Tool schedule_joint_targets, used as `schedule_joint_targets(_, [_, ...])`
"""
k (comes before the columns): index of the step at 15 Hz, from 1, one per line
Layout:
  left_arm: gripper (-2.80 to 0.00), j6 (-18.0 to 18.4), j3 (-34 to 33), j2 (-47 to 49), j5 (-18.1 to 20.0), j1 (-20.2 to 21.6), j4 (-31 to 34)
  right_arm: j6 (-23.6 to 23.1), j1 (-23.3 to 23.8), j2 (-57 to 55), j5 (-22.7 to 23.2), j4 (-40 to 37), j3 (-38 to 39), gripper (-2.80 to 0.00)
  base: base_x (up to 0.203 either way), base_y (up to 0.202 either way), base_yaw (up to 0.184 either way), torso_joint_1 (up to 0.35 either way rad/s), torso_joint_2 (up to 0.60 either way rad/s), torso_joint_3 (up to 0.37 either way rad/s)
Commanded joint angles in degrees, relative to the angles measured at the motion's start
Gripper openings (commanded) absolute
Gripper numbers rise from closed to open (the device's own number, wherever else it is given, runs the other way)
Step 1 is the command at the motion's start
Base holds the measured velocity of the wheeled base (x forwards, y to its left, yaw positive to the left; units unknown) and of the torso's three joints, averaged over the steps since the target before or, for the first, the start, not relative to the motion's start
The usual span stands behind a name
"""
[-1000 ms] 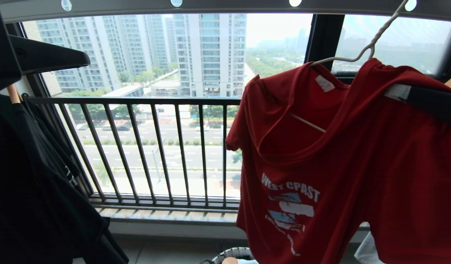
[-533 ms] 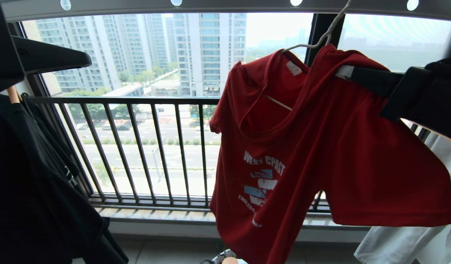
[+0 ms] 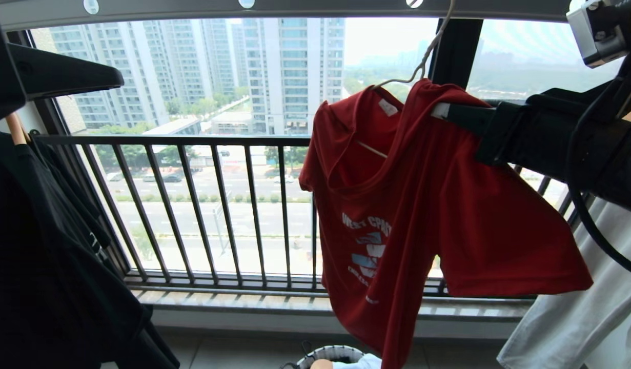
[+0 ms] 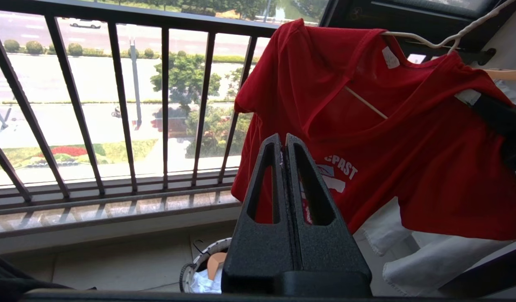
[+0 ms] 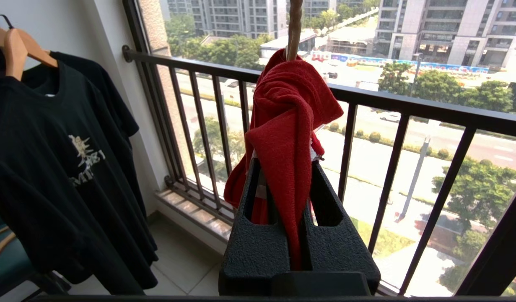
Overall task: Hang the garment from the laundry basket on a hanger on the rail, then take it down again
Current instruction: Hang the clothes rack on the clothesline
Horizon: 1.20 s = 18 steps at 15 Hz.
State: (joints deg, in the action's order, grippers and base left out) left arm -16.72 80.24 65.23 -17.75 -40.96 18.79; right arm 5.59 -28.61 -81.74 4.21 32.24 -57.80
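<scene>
At nine o'clock in the head view hang dark garments (image 3: pixel 48 246), at least two black T-shirts on wooden hangers (image 5: pixel 14 46) as the right wrist view shows them. The left gripper (image 4: pixel 286 140) is parked high, its jaws pressed together on nothing, pointing across at the red shirt's chest from well apart. The black railing (image 3: pixel 202 205) fills the centre. At six o'clock the one laundry basket (image 3: pixel 330 354) peeks in, with pale laundry inside.

Right of centre, at about two o'clock, the single garment (image 3: pixel 423 205) hangs on the one wire hanger (image 3: pixel 423 59), whose neck rises to the rail (image 3: pixel 294 7) at twelve o'clock; whether the hook already sits over the rail cannot be seen. The shirt sits crooked: the collar sags open and the hanger's lower wire shows through it.

The right gripper (image 3: pixel 448 111) comes in from three o'clock, jaws clamped on the garment's shoulder fabric; in the right wrist view red cloth is bunched between the fingers (image 5: pixel 249 197). Whether hanger wire is pinched too cannot be told.

The coming move likely turns on this: the hanger's long axis runs roughly along the rail, from ten to three o'clock, and its hook lies up and to the left of the right gripper, at about eleven o'clock. The right arm is far nearer.

At four o'clock hangs one pale garment (image 3: pixel 571 318).
</scene>
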Motion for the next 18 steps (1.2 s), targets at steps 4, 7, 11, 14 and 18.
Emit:
schedule_joint_targets(4, [-2.8, -0.07, -0.02, -0.11, -0.18, 0.0, 0.11, -0.21, 0.05, -4.18, -1.75, 0.19, -3.19, -2.8, 0.0, 0.0, 0.0, 0.0, 0.0, 0.0])
schedule_joint_targets(7, [-2.8, -0.09, 0.01, -0.45, -0.18, 0.0, 0.11, -0.14, 0.05, -5.32, -1.71, 0.1, -3.11, -2.8, 0.0, 0.0, 0.0, 0.0, 0.0, 0.0])
schedule_joint_targets(11, [-2.8, 0.02, 0.01, -0.72, -0.18, 0.0, 0.11, -0.14, 0.05, -5.45, -1.84, 0.11, -2.93, -2.8, 0.0, 0.0, 0.0, 0.0, 0.0, 0.0])
schedule_joint_targets(14, [-2.8, 0.02, 0.01, -0.72, -0.18, 0.0, 0.11, -0.14, 0.05, -5.08, -2.28, 0.1, -2.67, 0.0, 0.0, 0.0, 0.0, 0.0, 0.0, 0.0])
schedule_joint_targets(18, [-2.8, 0.09, 0.01, -0.65, -0.17, 0.0, 0.11, 0.01, 0.05, -3.58, -2.34, 0.19, -0.13, 0.0, 0.0, 0.0, 0.0, 0.0, 0.0, 0.0])
